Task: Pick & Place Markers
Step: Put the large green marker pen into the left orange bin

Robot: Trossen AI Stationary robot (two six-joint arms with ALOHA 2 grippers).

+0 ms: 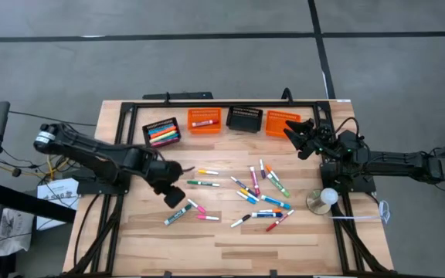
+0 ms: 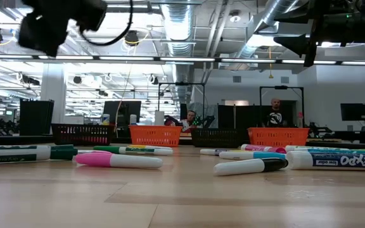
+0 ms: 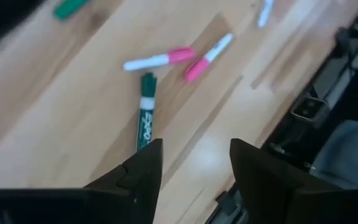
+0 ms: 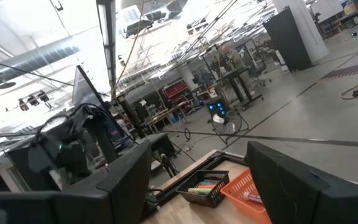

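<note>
"So why is the left pincer [image 1: 174,195] hanging open, holding nothing?"
"It's over the green marker [image 3: 145,121] on the table [image 1: 230,247], ready to grab. The right pincer [image 1: 293,131] waits open by the baskets."

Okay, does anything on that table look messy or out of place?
Yes. Many markers lie scattered at all angles across the table, while only the black basket and an orange basket at the far edge visibly hold some. Nothing looks broken or spilled otherwise.
</note>
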